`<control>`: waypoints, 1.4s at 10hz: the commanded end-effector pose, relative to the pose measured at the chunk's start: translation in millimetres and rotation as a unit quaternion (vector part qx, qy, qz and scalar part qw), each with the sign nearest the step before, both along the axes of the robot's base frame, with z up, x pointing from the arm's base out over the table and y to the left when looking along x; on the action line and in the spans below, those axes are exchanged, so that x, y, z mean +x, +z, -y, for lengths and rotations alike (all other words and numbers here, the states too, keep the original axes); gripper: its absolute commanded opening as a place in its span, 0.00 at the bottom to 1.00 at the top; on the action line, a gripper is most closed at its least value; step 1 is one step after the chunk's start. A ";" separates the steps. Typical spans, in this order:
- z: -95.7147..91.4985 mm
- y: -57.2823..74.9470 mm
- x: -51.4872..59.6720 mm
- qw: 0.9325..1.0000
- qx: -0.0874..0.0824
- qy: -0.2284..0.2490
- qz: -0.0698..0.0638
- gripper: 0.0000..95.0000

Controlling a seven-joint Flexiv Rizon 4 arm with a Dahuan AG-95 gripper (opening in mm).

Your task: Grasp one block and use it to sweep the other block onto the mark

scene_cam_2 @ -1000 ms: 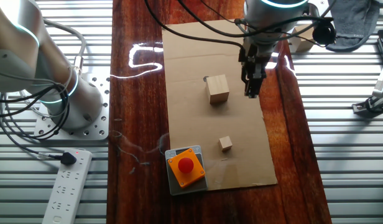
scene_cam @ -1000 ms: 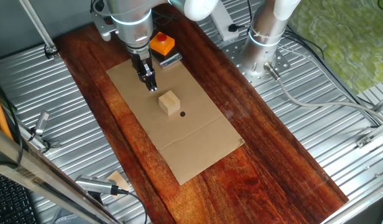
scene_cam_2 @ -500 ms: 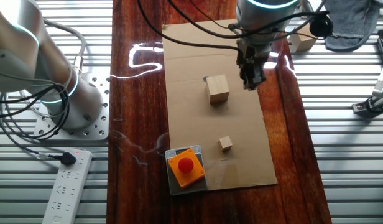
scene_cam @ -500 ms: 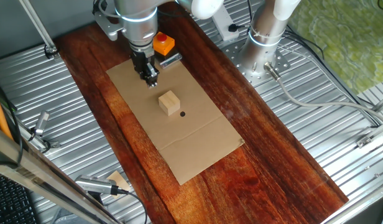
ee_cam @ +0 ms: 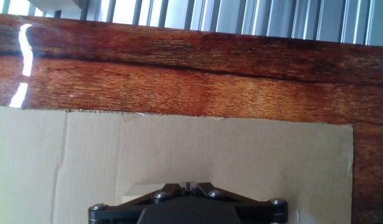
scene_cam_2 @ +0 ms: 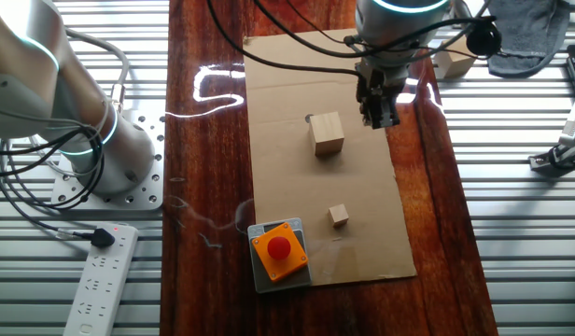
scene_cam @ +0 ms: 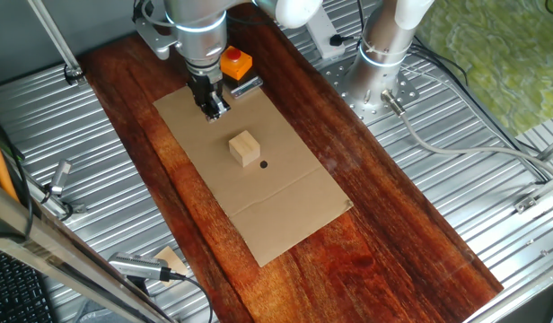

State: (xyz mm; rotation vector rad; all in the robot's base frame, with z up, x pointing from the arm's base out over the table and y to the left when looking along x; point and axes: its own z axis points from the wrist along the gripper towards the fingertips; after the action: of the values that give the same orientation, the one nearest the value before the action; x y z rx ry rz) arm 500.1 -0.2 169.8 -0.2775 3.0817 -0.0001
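The dark two-finger gripper (scene_cam_2: pixel 378 118) hangs above flat brown cardboard (scene_cam_2: pixel 297 65); its fingers look almost closed and hold nothing. The larger tan wooden block (scene_cam_2: pixel 327 133) sits just beside it, touching the small black dot (scene_cam: pixel 263 164). The small pale wooden cube (scene_cam_2: pixel 339 216) lies well apart.

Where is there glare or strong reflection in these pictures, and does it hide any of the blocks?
In the other fixed view, bright white glare lies on the wooden tabletop left of the cardboard, and both the larger block and the small cube stay sharp; in the hand view, two glare streaks sit at the left edge of the wood, and a block partly shows behind the gripper.
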 end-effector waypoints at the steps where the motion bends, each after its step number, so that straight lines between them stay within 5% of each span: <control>1: -0.2 0.1 -0.1 1.000 0.002 0.001 0.001 0.00; 4: -0.2 0.1 -0.1 1.000 0.000 0.005 0.008 0.00; 14: 0.2 -2.5 0.0 1.000 0.002 -0.008 -0.007 0.00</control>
State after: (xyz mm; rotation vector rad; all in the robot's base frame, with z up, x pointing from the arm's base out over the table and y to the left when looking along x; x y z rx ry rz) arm 500.7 -0.7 166.2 -0.2545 3.0976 0.0080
